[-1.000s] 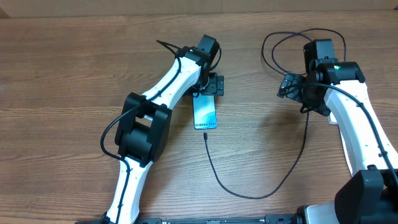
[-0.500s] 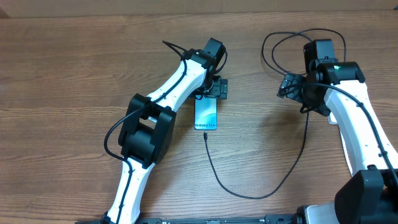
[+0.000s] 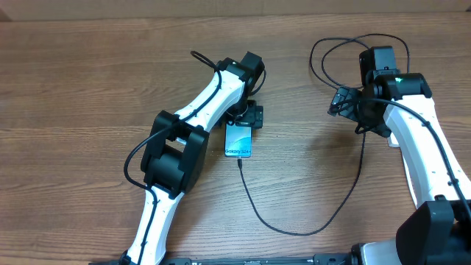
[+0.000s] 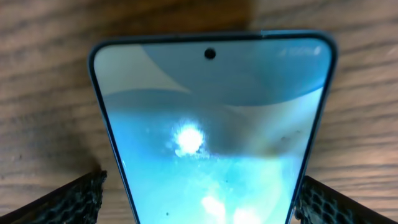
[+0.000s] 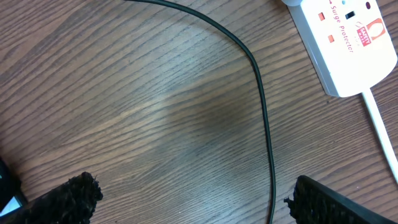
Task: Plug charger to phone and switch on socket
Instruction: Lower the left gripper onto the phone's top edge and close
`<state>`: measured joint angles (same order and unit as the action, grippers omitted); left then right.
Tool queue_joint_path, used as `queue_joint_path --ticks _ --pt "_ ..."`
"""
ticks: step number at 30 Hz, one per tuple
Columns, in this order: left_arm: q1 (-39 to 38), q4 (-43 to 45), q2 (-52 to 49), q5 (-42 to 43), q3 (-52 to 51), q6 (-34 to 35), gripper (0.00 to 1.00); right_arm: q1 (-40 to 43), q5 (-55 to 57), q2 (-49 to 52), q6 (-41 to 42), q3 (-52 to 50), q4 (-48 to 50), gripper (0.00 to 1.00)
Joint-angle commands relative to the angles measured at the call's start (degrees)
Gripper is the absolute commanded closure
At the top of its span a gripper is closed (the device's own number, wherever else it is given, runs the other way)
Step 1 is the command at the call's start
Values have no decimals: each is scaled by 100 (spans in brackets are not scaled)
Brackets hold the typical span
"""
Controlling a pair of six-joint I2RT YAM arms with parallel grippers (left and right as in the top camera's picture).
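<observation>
Close the wide-open left claw point(image 3: 246, 118) squarely on the long edges of the phone point(image 3: 239, 140), never the glass, bracing it while pushing the charger point(image 3: 294, 233) tip home at its lower end; seating there too small to judge. Then switch on the socket point(image 5: 342, 37) near the right claw point(image 5: 199, 202), likewise spread wide and empty. Flat at mid-worktop point(image 3: 88, 73), slim, with a lit light-blue screen and a punch-hole camera at one end.

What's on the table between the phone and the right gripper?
Only bare table, seen in the overhead view; the charger cable loops around nearer the robot.
</observation>
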<state>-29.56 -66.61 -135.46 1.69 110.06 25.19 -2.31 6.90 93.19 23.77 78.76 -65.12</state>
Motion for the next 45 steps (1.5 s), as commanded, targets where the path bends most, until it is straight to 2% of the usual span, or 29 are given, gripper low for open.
queue_joint_path --ticks 1,11,17,25,33,45 --pt "-37 -90 -278 87 -9 57 0 -22 101 17 26 107 35 0" --pt "-31 -282 -275 144 -7 -59 1 -22 101 17 26 107 35 0" --pt "-87 -372 -275 -74 -7 271 0 -22 101 17 26 107 33 0" --pt "-83 -584 -275 -28 -9 -2 1 -22 101 17 26 107 35 0" --pt "-61 -535 -260 -66 -2 133 1 -22 101 17 26 107 35 0" --pt "-35 -219 619 -90 2 229 1 -22 101 17 26 107 33 0"
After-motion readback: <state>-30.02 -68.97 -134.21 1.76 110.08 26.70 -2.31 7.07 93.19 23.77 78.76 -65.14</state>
